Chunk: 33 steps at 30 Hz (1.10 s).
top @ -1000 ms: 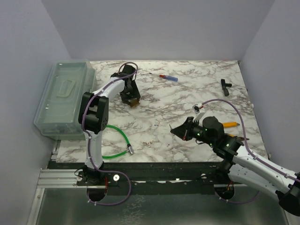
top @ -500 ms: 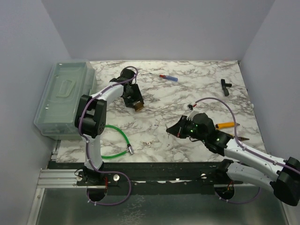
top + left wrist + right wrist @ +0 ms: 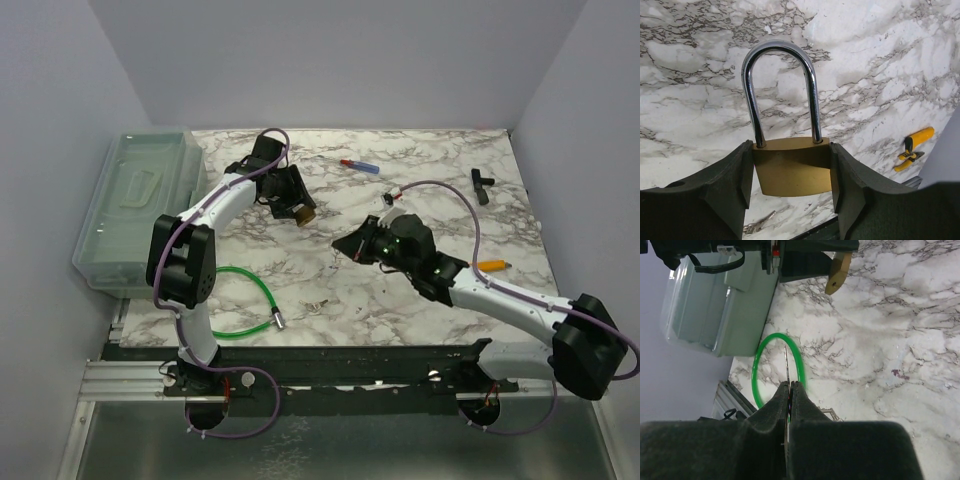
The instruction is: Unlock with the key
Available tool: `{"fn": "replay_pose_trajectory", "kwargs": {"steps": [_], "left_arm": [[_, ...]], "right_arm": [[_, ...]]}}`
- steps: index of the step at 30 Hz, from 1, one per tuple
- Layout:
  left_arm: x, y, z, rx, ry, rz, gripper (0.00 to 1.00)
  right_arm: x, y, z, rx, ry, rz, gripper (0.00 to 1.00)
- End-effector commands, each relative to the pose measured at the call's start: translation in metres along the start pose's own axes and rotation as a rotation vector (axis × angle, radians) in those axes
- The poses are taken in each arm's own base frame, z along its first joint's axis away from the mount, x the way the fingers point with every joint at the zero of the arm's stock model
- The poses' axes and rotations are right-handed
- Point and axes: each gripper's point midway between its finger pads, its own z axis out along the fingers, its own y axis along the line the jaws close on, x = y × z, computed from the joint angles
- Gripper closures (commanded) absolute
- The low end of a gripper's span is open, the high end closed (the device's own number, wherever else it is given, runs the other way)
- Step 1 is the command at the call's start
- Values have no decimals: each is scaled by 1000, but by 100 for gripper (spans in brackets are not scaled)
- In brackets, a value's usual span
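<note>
1. Two arms have closed in on each other over the last second: right gripper (image 3: 345, 243) swung up and left from near the table's middle, left gripper (image 3: 297, 210) lifted and turned its load toward it. Gap now short, not touching.
2. Meaning: looks like the approach stage of insertion; key not yet in the lock.
3. Left gripper (image 3: 790, 175) is clamped on the padlock (image 3: 791, 172), fingers on both sides of the brass body, shackle (image 3: 779, 85) sticking out past the fingertips, still closed in the body.
4. Right gripper (image 3: 790, 386) is pinched tight on the key (image 3: 786, 365), which is seen edge-on as a thin sliver.
5. Key's long axis runs straight out ahead of the fingertips, tip forward, in line with the fingers.
6. Padlock (image 3: 838, 272) sits ahead of the key tip and off to one side in the right wrist view, so the aim is my guess not yet lined up. Keyway visible as a small dark spot.
7. Green cable (image 3: 760, 370) lies on the table off to the left of the key.
</note>
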Motion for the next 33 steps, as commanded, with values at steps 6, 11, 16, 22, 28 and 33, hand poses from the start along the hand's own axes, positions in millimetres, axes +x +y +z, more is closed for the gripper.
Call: {"fn": "replay_pose_trajectory", "kwargs": {"steps": [6, 11, 16, 22, 28, 33], "left_arm": [[0, -40, -26, 158, -3, 10, 100], [0, -48, -33, 193, -5, 19, 100], [0, -55, -40, 231, -15, 36, 100], [-2, -59, -47, 247, -39, 48, 100], [-2, -57, -45, 243, -37, 48, 100], [-1, -56, -44, 239, -36, 48, 100]], "right_arm": [[-7, 7, 39, 20, 9, -17, 100], [0, 1, 53, 49, 49, -6, 100], [8, 6, 65, 25, 100, -13, 100], [13, 8, 79, 10, 128, -3, 100], [10, 0, 81, 47, 120, -6, 100], [11, -7, 82, 54, 123, -9, 100]]}}
